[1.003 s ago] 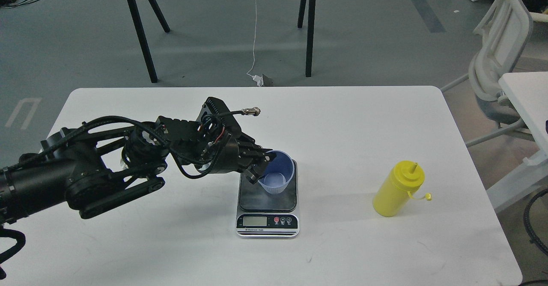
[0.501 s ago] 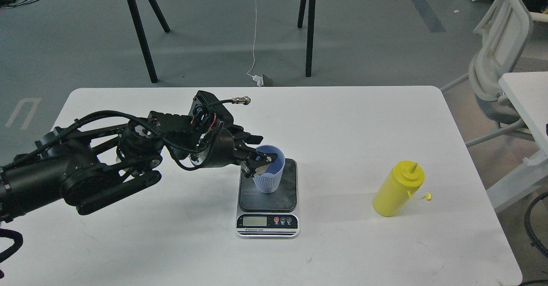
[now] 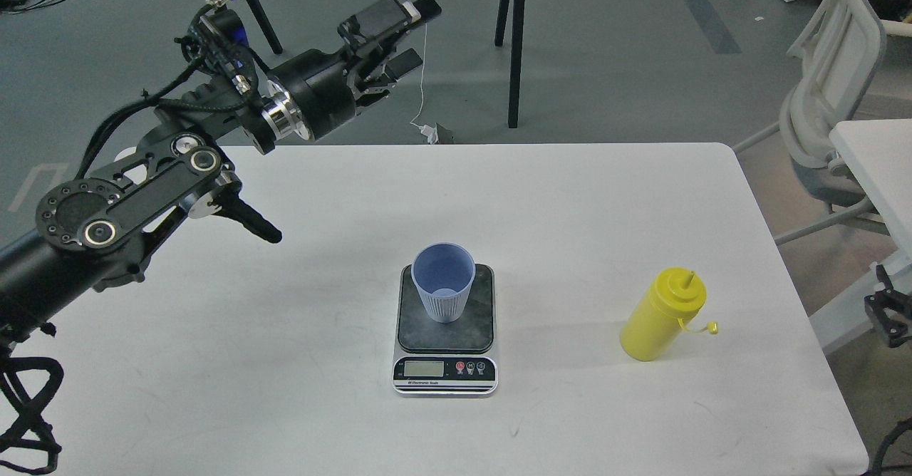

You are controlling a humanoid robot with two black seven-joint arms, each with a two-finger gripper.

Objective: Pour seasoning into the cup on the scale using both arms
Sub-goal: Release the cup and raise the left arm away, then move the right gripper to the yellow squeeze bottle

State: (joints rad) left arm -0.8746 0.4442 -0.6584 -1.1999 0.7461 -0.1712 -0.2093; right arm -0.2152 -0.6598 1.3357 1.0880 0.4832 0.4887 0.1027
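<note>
The light-blue cup stands upright and empty on the dark plate of the scale at the table's middle. The yellow seasoning bottle stands upright to the right, its nozzle uncovered and its small cap hanging by the tether. My left gripper is raised high above the table's far left part, well away from the cup, open and empty. A small dark part of my right gripper shows at the right edge, beyond the table; its fingers cannot be told apart.
The white table holds only the scale, cup and bottle. A black-legged table stands behind on the grey floor. A white chair and a second white table stand to the right.
My left gripper let go of the cup, which now stands upright on the scale, and the arm swung up and back to the far left. A part of my right gripper came into view at the right edge.
</note>
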